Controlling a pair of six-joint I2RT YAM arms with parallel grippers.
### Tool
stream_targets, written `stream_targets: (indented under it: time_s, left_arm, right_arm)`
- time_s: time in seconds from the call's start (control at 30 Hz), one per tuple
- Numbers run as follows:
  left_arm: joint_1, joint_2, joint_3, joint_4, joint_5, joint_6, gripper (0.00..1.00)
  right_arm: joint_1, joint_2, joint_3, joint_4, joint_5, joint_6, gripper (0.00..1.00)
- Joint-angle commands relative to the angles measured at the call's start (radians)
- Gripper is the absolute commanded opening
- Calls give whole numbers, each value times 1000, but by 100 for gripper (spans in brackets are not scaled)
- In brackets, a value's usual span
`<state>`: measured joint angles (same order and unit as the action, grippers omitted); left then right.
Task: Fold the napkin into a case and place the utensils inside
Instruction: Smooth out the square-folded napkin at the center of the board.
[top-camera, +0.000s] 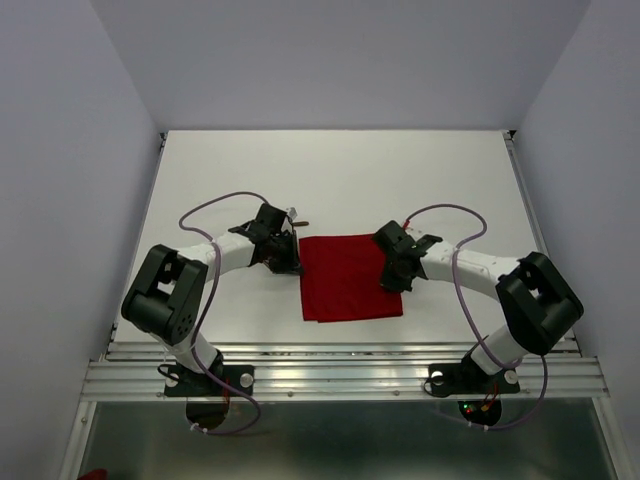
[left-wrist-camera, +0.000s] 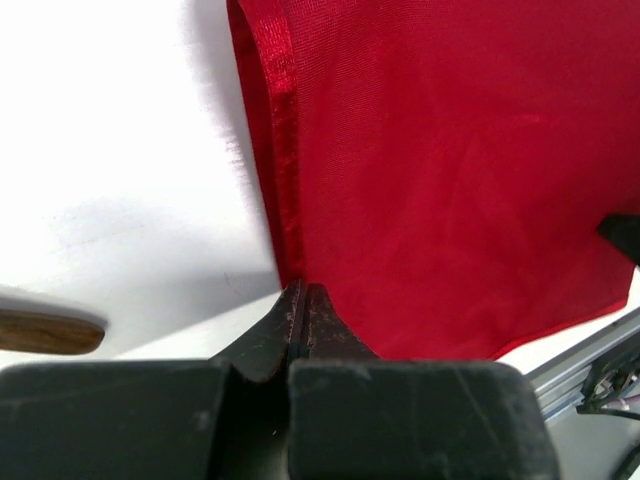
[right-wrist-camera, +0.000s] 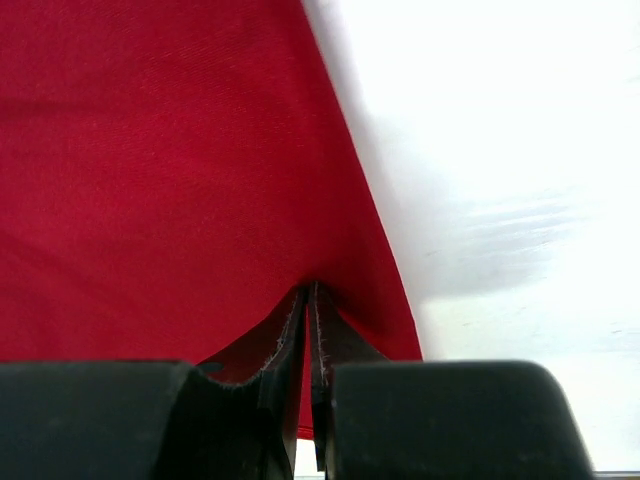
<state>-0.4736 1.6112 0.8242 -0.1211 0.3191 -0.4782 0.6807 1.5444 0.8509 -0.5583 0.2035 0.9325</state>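
The red napkin (top-camera: 350, 278) lies flat on the white table as a folded rectangle between the arms. My left gripper (top-camera: 291, 258) is partway along its left edge. In the left wrist view the jaws are pressed together right on the napkin's (left-wrist-camera: 440, 170) hemmed left edge, and that gripper (left-wrist-camera: 303, 290) is shut. My right gripper (top-camera: 392, 272) sits at the right edge, and there it (right-wrist-camera: 312, 288) pinches the cloth (right-wrist-camera: 160, 160) with red showing in the thin slit. One wooden utensil handle (left-wrist-camera: 50, 332) lies just left of the left gripper; its tip (top-camera: 301, 224) pokes out in the top view.
An aluminium rail (top-camera: 340, 372) runs along the table's near edge, also visible as a rail (left-wrist-camera: 590, 352) past the napkin's corner. White walls close in the table at the back and both sides.
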Motion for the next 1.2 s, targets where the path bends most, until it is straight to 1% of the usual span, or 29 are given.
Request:
stream_targets:
  time_s: [0.0, 0.2, 0.37, 0.5, 0.6, 0.7, 0.8, 0.93, 1.17]
  left_arm:
    - [1, -69, -13, -35, 23, 43, 0]
    - [1, -112, 30, -63, 20, 43, 0]
    - [1, -77, 130, -68, -63, 1, 0]
    - [1, -10, 210, -52, -92, -16, 0]
    - [3, 65, 260, -42, -101, -23, 0]
    - [3, 119, 279, -28, -120, -28, 0]
    - [3, 165, 260, 1, -109, -40, 0]
    - [3, 207, 248, 12, -117, -37, 0]
    - [3, 219, 271, 9, -109, -17, 0]
  right_arm:
    - [-42, -13, -7, -22, 68, -34, 11]
    - [-43, -24, 66, -64, 77, -102, 10]
    - [-56, -73, 129, -75, 152, -113, 11]
    - [-121, 9, 229, -66, 163, -165, 10]
    - [-154, 83, 310, -45, 142, -208, 10]
    - [-177, 134, 388, -29, 119, -239, 10]
    - [-202, 203, 456, -22, 96, -257, 10]
    - [-224, 298, 507, -14, 79, -265, 10]
    - [-234, 373, 531, -15, 88, -247, 9]
